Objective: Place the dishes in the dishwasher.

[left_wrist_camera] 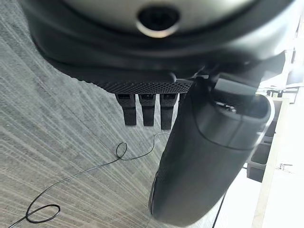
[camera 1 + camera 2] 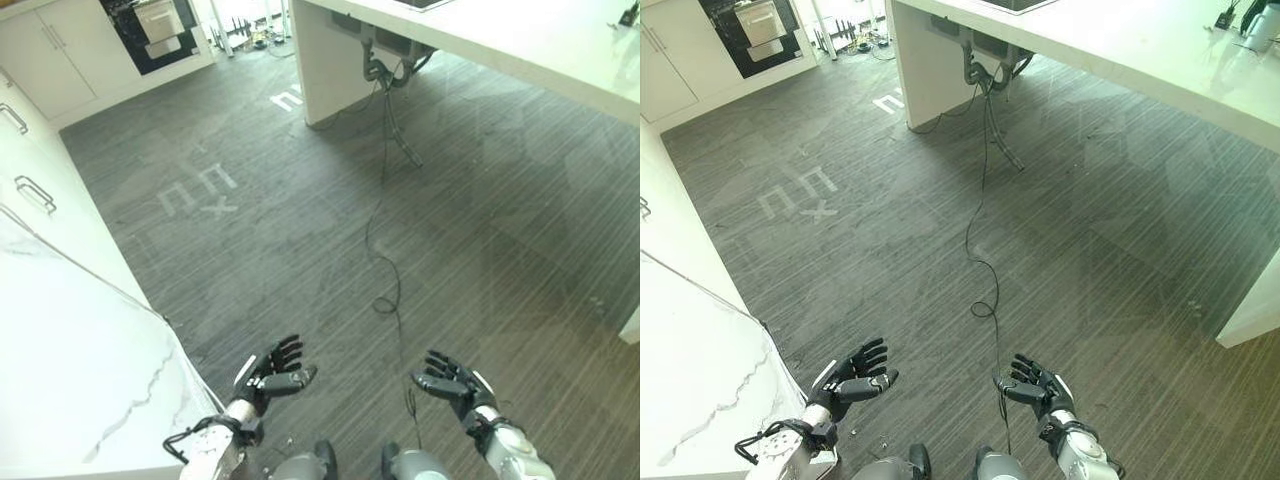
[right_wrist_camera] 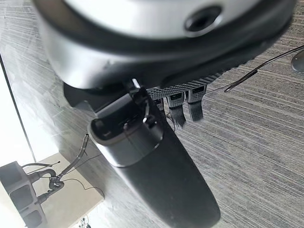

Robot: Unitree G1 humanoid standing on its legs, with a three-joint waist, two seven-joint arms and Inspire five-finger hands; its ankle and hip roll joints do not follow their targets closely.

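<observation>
left robot hand (image 2: pixel 270 378) wide, empty | right robot hand (image 2: pixel 453 385) wide, empty | palms facing each other

Left hand (image 2: pixel 853 378): fingers spread, over the grey striped floor (image 2: pixel 1110 230), near the white marble counter (image 2: pixel 690 380).
Right hand (image 2: pixel 1035 388): fingers spread, palm facing the left hand.
White tape marks (image 2: pixel 800 195): on the floor.
White island (image 2: pixel 1110 50): far right.

I count two hands — the left hand (image 2: pixel 272 372), the right hand (image 2: pixel 452 380) — two white countertops (image 2: pixel 70 370) (image 2: pixel 520 40), two drawer handles (image 2: pixel 14 118) (image 2: pixel 36 193).
</observation>
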